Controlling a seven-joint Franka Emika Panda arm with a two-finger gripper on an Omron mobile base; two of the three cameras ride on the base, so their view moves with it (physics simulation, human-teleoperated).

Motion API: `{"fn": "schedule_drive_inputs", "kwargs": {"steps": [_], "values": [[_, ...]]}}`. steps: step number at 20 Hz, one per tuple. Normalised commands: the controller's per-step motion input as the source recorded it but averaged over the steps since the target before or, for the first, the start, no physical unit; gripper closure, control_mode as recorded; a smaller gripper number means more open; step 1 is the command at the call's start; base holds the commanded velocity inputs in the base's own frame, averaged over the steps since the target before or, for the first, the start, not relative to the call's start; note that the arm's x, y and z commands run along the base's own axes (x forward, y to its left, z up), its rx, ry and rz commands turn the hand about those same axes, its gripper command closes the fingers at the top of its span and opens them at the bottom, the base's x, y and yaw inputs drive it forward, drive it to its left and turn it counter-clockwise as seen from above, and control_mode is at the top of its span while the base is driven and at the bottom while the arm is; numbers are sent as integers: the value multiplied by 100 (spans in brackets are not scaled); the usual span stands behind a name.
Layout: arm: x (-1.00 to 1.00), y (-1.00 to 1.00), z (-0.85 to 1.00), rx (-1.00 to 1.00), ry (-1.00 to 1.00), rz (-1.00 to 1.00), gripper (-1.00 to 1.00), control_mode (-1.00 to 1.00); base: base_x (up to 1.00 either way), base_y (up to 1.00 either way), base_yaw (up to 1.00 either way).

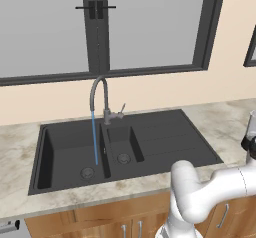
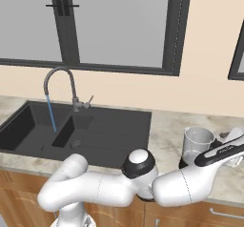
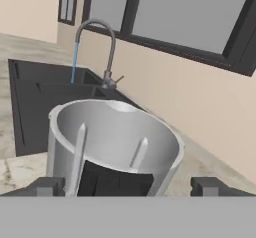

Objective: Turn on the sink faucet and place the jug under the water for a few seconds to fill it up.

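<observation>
While water runs from one faucet: one jug between wide-open gripper fingertips.

The sink is set into the counter right under the window, which sits in the wall behind it. The tap stands at the back edge of the sink, about where the two bowls meet, spout arching over the left bowl. Water drops straight down from it into that bowl, near the drain. Smaller bowl is in the middle, drainboard on the right. The jug stands upright on the counter well off to the right of the sink, with the gripper right up against it, one finger either side. Cabinets are below the counter.
</observation>
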Motion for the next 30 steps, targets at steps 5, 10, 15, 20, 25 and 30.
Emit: {"fn": "schedule_drive_inputs", "kwargs": {"steps": [5, 10, 15, 20, 25, 30], "values": [[9, -11, -32, 2, 10, 18, 100, -100, 0, 0, 0], [-5, 1, -65, 0, 38, 31, 100, -100, 0, 0, 0], [-17, 2, -32, 2, 29, 26, 100, -100, 0, 0, 0], [0, 0, 28, 6, -12, 23, 100, -100, 0, 0, 0], [3, 16, 44, 0, -44, 15, 100, -100, 0, 0, 0], [32, 25, 22, 0, -41, 12, 100, -100, 0, 0, 0]]}}
